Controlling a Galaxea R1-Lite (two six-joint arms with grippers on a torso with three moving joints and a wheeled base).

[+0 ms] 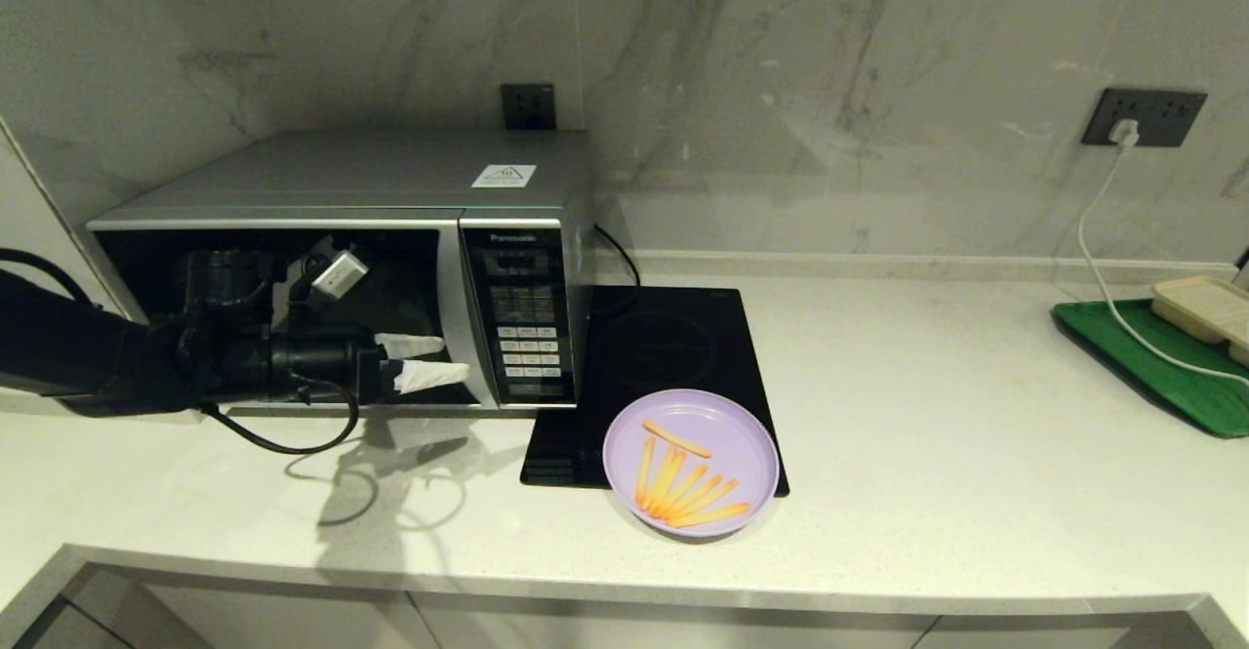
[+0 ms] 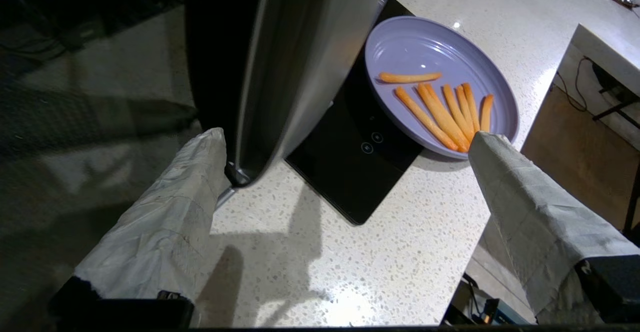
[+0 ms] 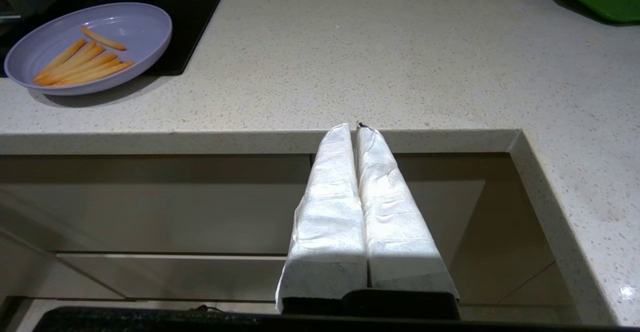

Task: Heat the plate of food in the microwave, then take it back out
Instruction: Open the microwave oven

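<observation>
Left pincer [image 1: 444, 359]: my fingers spread wide, holding nothing, level before the microwave [image 1: 390, 268] door, by its handle [image 2: 280, 72].
Right pincer [image 3: 356, 130]: my fingers pressed together, empty, parked below the worktop [image 1: 927, 434] edge.
Plate of food [image 1: 691, 462]: on the worktop, overlapping the hob [image 1: 664, 356].

The left arm [image 1: 88, 351] covers much of the microwave's [image 1: 390, 181] dark door, and the head view's 9 o'clock edge cuts the arm off. At 3 o'clock, the green tray [image 1: 1151, 361] and the beige container [image 1: 1205, 307] on it are cropped. The keypad [image 1: 527, 337] labels are too small to read.
</observation>
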